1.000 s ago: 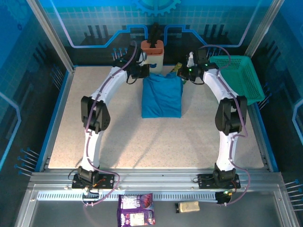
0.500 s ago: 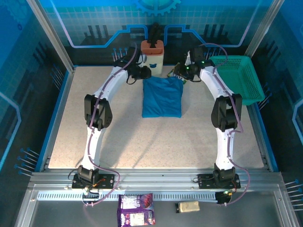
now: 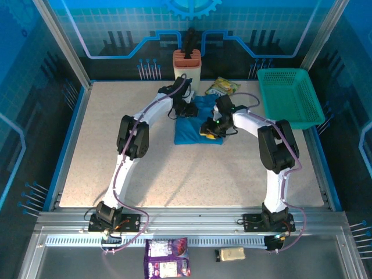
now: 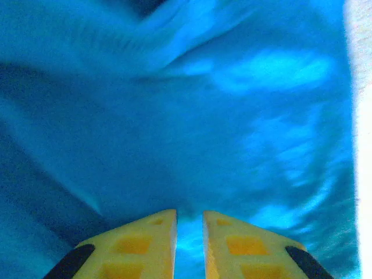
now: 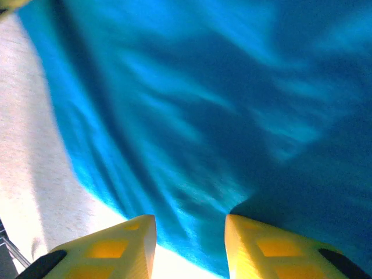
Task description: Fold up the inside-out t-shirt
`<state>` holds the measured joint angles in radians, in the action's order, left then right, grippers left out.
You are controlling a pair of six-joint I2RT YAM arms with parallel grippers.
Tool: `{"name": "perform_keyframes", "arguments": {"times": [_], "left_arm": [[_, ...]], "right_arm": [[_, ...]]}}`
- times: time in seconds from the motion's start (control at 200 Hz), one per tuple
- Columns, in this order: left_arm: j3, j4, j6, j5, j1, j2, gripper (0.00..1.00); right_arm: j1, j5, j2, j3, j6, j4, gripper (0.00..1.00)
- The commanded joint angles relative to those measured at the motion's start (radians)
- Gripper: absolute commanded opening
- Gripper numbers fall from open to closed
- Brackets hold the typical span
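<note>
- The table (image 3: 145, 174) is big and flat, so there is room to lay cloth out and fold it.
- The left arm (image 3: 132, 136) and the right arm (image 3: 276, 145) both bend in toward the middle, one from each side. I think this lets each one work its own side of the cloth.
- The shirt (image 3: 187, 132) lies on the far middle of the table, under both arms. It is already a neat blue block, longer than it is wide, with soft bumps on top. I think the folding is nearly done, or one more fold is coming.
- The basket (image 3: 288, 96) sits at the far right corner, well apart from the shirt. Out there it does not get in the way of the arms.
- The left pincer (image 4: 189, 214) hangs low over the far part of the shirt. Its two yellow fingers are just a little apart, and I see no cloth caught between them. So close to the cloth, it looks ready to pinch it or press a wrinkle flat.
- The right pincer (image 5: 190, 220) is low over the near part of the shirt, right where blue cloth meets bare table. Its fingers are partly open and hold nothing. An edge is the easy spot to grab cloth, so I guess that is why it is there.
- The packet (image 3: 224, 86) lies just past the far end of the shirt. I cannot tell if they touch.
</note>
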<state>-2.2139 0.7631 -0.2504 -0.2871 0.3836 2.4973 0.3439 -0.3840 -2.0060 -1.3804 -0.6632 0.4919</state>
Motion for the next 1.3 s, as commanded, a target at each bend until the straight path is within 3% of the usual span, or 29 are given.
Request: {"name": "perform_keyframes", "arguments": {"times": [0.0,0.255,0.35,0.555,0.735,0.961,1.181,1.296], "left_arm": [[0.099,0.008,0.027,-0.039,-0.015,-0.058,0.21],[0.477,-0.173,-0.110,-0.131,-0.017,-0.264,0.25],[0.626,-0.266,-0.201,-0.146,-0.007,-0.349,0.25],[0.877,-0.380,-0.335,-0.099,0.072,-0.513,0.27],[1.031,-0.445,-0.415,-0.034,0.116,-0.653,0.27],[1.175,-0.417,-0.452,0.065,-0.002,-0.842,0.27],[1.236,-0.382,-0.410,0.057,-0.098,-0.942,0.28],[1.240,-0.380,-0.395,0.052,-0.112,-0.969,0.28]], "right_arm": [[-0.043,-0.037,0.007,0.035,-0.002,-0.065,0.36],[-0.128,0.125,0.055,0.005,0.123,0.099,0.36],[-0.114,0.095,0.128,0.026,0.129,0.114,0.37],[0.050,-0.042,0.257,0.136,0.047,0.045,0.38],[0.181,-0.075,0.206,0.154,-0.054,-0.084,0.38],[0.231,-0.008,0.062,0.025,-0.080,-0.111,0.38],[0.249,0.076,-0.095,-0.139,-0.043,-0.033,0.37],[0.264,0.100,-0.122,-0.128,-0.025,-0.003,0.37]]}}
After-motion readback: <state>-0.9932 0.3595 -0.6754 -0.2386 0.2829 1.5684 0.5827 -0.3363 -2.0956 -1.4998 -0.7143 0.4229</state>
